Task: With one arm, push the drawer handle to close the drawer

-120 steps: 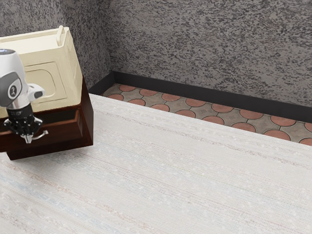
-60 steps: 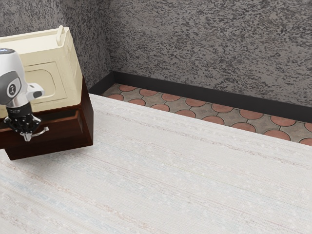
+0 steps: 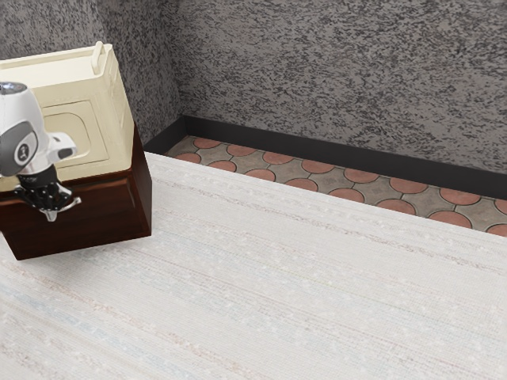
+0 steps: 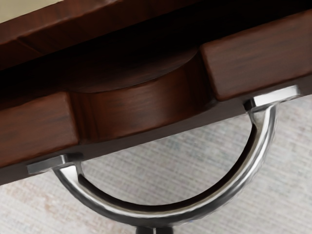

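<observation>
In the exterior view my gripper (image 3: 52, 214) is shut at the outer side of the curved metal handle (image 3: 73, 204), against the cabinet's front. The dark brown drawer (image 3: 107, 201) sits nearly flush with its cabinet (image 3: 143, 182). In the wrist view the drawer front (image 4: 141, 109) has a scooped middle, and a dark gap lies between it and the cabinet's top edge (image 4: 63, 31). The silver handle (image 4: 190, 208) arcs outward from two mounts. My gripper's tips (image 4: 154, 230) stand close together just beyond the middle of the arc; contact is hard to tell.
A cream box-shaped object (image 3: 83, 131) rests on top of the cabinet, close beside the arm. Pale, streaked floor (image 3: 293, 277) spreads toward the exterior view's right, with a tiled strip (image 3: 309, 166) and a grey wall (image 3: 341, 71) behind.
The drawer has slid inward, and its opening no longer shows from the side. My gripper has moved along with the handle toward the cabinet, staying at its outer side.
</observation>
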`<state>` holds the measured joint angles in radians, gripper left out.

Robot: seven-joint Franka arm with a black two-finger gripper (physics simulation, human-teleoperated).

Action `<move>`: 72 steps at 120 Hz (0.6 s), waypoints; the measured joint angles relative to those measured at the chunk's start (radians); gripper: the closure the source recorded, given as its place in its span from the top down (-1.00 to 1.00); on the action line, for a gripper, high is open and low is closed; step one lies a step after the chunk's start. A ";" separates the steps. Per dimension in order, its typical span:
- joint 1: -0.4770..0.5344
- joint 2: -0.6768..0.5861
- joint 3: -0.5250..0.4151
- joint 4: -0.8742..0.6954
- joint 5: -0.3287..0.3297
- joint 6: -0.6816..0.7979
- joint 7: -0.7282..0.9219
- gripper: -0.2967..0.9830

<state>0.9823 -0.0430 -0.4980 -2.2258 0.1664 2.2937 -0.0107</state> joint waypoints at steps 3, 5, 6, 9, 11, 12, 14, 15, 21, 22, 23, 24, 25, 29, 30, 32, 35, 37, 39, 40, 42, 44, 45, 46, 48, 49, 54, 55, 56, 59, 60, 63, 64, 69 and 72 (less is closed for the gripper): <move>-0.003 0.006 0.001 0.003 0.009 0.006 0.001 -0.69; -0.005 0.011 0.001 0.007 0.015 0.010 0.001 -0.69; -0.006 0.013 0.002 0.008 0.017 0.012 0.001 -0.69; -0.009 0.017 0.003 0.013 0.025 0.017 0.002 -0.69; -0.011 0.021 0.003 0.015 0.030 0.020 0.002 -0.69; -0.011 0.022 0.003 0.016 0.032 0.022 0.002 -0.69; -0.015 0.025 0.005 0.018 0.036 0.025 0.002 -0.69; -0.018 0.026 0.008 0.019 0.038 0.026 0.002 -0.69; -0.039 0.034 0.026 0.024 0.047 0.036 0.003 -0.69; -0.042 0.035 0.029 0.024 0.049 0.038 0.003 -0.69; -0.044 0.036 0.031 0.025 0.050 0.040 0.003 -0.69; -0.046 0.037 0.033 0.025 0.052 0.042 0.003 -0.69; -0.048 0.037 0.035 0.025 0.053 0.043 0.003 -0.69; -0.054 0.040 0.039 0.026 0.058 0.049 0.003 -0.69; -0.054 0.040 0.040 0.026 0.059 0.051 0.003 -0.69; -0.056 0.040 0.041 0.026 0.062 0.053 0.003 -0.69; -0.057 0.041 0.042 0.027 0.066 0.057 0.002 -0.68; -0.058 0.041 0.044 0.027 0.069 0.060 0.002 -0.68; -0.059 0.041 0.044 0.027 0.071 0.063 0.001 -0.68; -0.060 0.042 0.046 0.027 0.072 0.065 0.001 -0.68; -0.061 0.042 0.047 0.027 0.074 0.067 0.001 -0.68; -0.062 0.042 0.048 0.027 0.075 0.070 0.000 -0.68; -0.062 0.042 0.048 0.027 0.076 0.071 0.000 -0.68; -0.061 0.042 0.047 0.027 0.077 0.072 0.000 -0.68; -0.056 0.042 0.043 0.027 0.078 0.074 -0.001 -0.68; -0.053 0.042 0.040 0.027 0.079 0.075 -0.001 -0.67; -0.030 0.042 0.021 0.027 0.079 0.079 0.000 -0.66; -0.023 0.042 0.016 0.027 0.078 0.080 0.001 -0.66; -0.008 0.042 0.003 0.027 0.077 0.080 0.001 -0.66; 0.013 0.043 -0.007 0.028 0.079 0.082 0.001 -0.68; 0.015 0.043 -0.005 0.028 0.080 0.082 0.001 -0.68; 0.017 0.042 0.006 0.028 0.082 0.084 0.000 -0.67; 0.014 0.041 0.014 0.029 0.083 0.084 0.000 -0.67; 0.007 0.029 0.043 0.029 0.087 0.075 -0.006 -0.68; 0.011 0.018 0.052 0.027 0.089 0.063 -0.011 -0.68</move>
<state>0.9934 -0.0249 -0.4461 -2.1983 0.2557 2.3570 -0.0218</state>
